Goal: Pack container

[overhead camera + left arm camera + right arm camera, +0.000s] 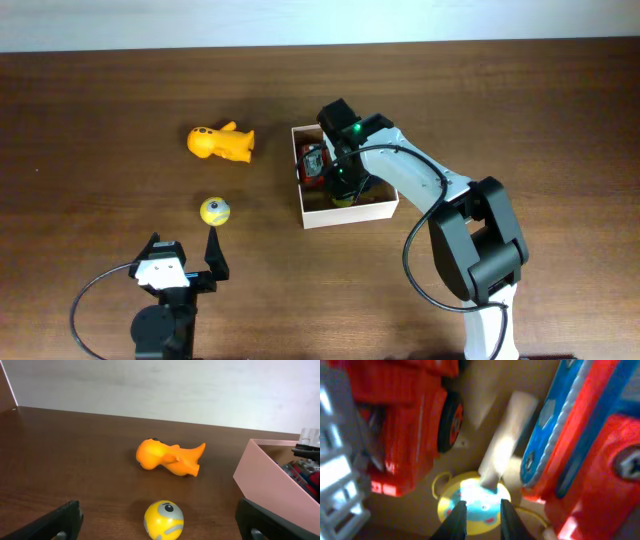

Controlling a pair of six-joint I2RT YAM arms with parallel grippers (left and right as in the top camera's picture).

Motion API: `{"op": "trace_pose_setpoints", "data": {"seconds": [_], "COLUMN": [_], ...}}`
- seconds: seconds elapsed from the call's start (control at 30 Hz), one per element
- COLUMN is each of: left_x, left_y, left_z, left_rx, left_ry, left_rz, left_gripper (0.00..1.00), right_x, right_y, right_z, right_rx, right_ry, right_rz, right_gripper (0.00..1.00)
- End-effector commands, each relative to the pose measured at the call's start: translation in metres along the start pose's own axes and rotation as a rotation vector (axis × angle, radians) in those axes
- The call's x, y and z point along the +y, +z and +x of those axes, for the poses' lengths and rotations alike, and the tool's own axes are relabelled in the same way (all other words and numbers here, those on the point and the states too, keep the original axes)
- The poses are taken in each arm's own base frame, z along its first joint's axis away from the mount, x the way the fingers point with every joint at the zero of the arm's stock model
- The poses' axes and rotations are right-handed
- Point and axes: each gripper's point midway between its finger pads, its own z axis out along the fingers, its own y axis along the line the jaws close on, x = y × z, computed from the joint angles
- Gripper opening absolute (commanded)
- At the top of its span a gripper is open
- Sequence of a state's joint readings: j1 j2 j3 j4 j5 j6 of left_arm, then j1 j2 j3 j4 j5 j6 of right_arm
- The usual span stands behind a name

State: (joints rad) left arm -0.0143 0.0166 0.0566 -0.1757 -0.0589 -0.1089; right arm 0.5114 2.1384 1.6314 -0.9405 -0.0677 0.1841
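- The left fingers were spread wide apart near the front edge of the dark brown wooden surface, with nothing between them. In the left wrist view the two black tips sat at the bottom corners of the picture.
- A small yellow ball with a grey patch and one eye lay on the surface just ahead of those released fingers, apart from them. In the left wrist view the ball sat between the two tips, but farther out.
- An orange plastic toy figure lay on its side beyond the ball, well apart from it and left of the box; it also showed in the left wrist view.
- The small square open-topped container with thin white walls stood near the middle of the surface, right of both loose toys. Its near wall looked pinkish in the left wrist view.
- Inside the container lay a red toy car with black wheels on the left and a blue-and-red plastic toy on the right, both on the tan floor.
- The right fingers reached down into the container, drawn close with a narrow gap, above a round yellow piece with a pale blue middle. Whether they gripped it could not be told.
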Motion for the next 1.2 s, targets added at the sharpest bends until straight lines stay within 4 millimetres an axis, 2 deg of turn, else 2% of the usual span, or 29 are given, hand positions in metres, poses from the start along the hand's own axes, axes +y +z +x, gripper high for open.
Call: {"op": "trace_pose_setpoints", "data": {"seconds": [0.0,0.6,1.17], "left_x": [-0.001,-0.001,-0.001], "left_y": [0.0,0.0,0.0], "left_z": [0.002,0.002,0.002], "left_rx": [0.002,0.002,0.002], "left_ry": [-0.002,-0.003,-0.002], "left_rz": [0.006,0.006,0.006], "left_gripper": [0.99,0.99,0.99], "right_x": [-0.004,-0.008,-0.01], "right_y": [0.0,-0.002,-0.004], "right_z": [-0.005,-0.028,-0.038], "right_rx": [-0.028,-0.126,-0.166], "right_ry": [0.012,0.056,0.066], "right_rz": [0.034,0.058,0.054], "right_gripper": [0.18,0.18,0.18]}}
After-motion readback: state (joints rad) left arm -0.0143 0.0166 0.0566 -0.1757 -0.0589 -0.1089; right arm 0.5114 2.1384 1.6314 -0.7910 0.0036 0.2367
